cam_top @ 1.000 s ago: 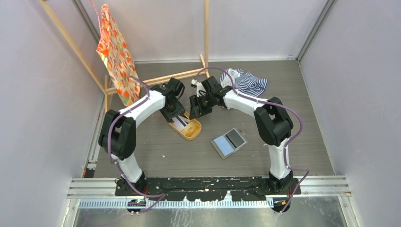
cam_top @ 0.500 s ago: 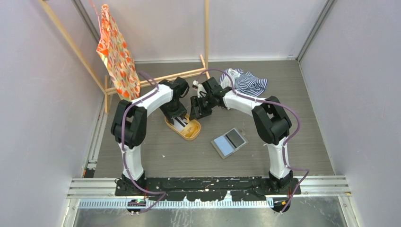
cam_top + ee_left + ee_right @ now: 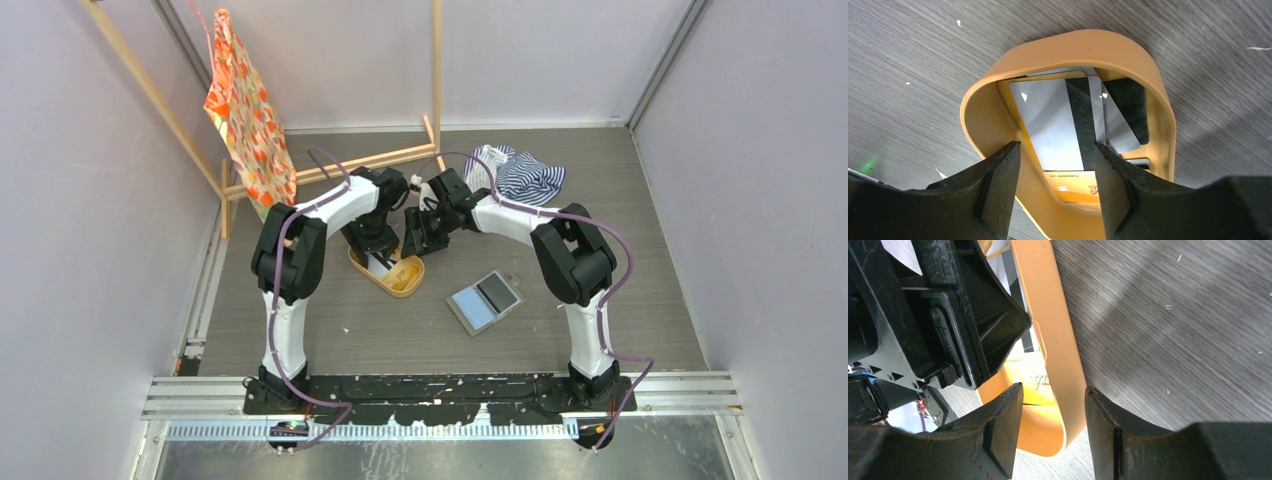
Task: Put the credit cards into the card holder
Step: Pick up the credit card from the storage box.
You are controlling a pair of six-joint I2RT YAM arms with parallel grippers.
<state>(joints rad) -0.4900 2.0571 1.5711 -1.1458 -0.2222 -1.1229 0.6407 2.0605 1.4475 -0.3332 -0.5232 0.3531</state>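
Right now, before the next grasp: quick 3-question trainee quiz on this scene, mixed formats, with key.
1. True or false: the card holder lies open on the table, apart from both arms.
2. Below the open left gripper, the credit cards lie: A) in the orange tray; B) in the card holder; C) spread on bare table.
3. Fill in: the open right gripper straddles the orange tray's side ____.

Key: 1 true. 2 A. 3 wall.
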